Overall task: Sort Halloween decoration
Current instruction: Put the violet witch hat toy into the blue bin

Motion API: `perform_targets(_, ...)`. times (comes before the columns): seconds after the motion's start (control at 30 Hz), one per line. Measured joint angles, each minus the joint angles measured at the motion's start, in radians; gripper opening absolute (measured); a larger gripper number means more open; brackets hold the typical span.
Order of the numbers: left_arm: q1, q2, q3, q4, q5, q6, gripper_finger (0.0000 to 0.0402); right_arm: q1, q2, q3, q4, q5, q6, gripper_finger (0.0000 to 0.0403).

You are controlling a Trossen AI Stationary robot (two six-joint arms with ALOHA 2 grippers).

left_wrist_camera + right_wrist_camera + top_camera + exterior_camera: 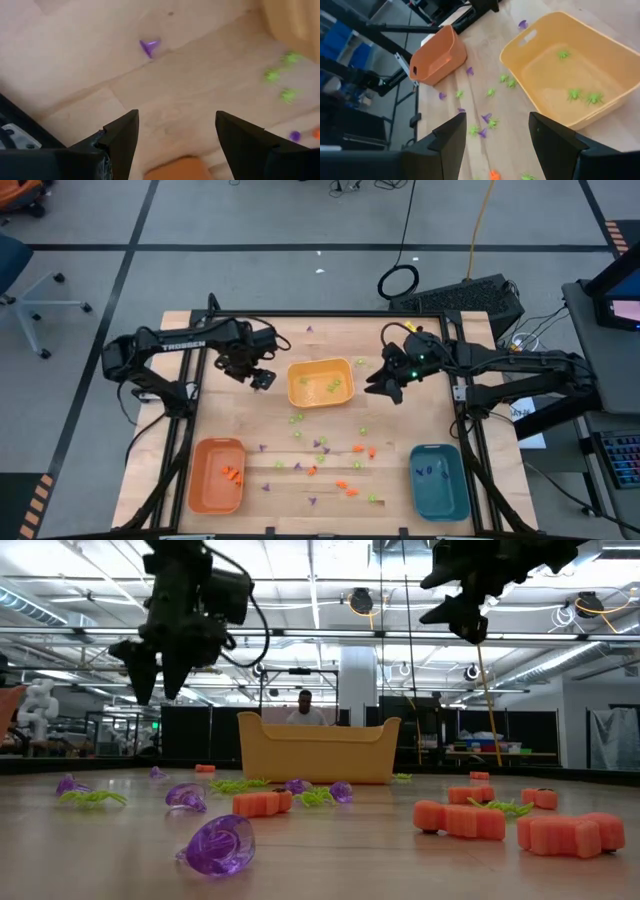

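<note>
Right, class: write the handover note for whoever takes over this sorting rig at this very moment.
Left gripper: jaws open, empty, raised beside the yellow rectangular tray.
Right gripper: jaws open, empty, raised on that tray's other side.
Done: some tiny light green pieces in the yellow tray, orange pieces in the orange rectangular tray, purple pieces in the teal rectangular tray.
Left: many pieces of all three colours scattered on the wooden table.

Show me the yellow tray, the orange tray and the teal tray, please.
yellow tray (296,394): high view, on its left rim.
orange tray (204,485): high view, on a bare part of its floor.
teal tray (440,490): high view, on its bare floor.
</note>
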Motion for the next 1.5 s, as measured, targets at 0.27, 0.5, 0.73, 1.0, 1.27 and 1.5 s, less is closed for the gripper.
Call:
perform_targets(0.27, 0.039, -0.010, -0.189, 0.253, -0.050, -0.052, 0.0257, 0.000, 0.000, 0.000, 0.058, 0.005, 0.259, 0.0201)
perform_targets(0.5, 0.049, -0.010, -0.254, 0.367, -0.136, -0.132, 0.0257, 0.018, 0.000, 0.000, 0.178, 0.139, 0.359, 0.0201)
perform_targets(0.73, 0.049, -0.010, -0.274, 0.377, -0.156, -0.151, 0.0249, 0.018, 0.000, 0.000, 0.224, 0.193, 0.379, 0.0201)
perform_targets(1.0, 0.015, -0.010, -0.318, 0.412, -0.143, -0.186, 0.0192, 0.018, 0.000, 0.000, 0.224, 0.208, 0.387, 0.0201)
perform_targets(1.27, -0.001, -0.011, -0.318, 0.426, -0.155, -0.230, 0.0152, 0.017, 0.000, 0.000, 0.225, 0.249, 0.378, 0.0201)
perform_targets(1.5, 0.004, -0.011, -0.318, 0.448, -0.171, -0.229, 0.0132, 0.016, 0.001, 0.000, 0.225, 0.249, 0.353, 0.0201)
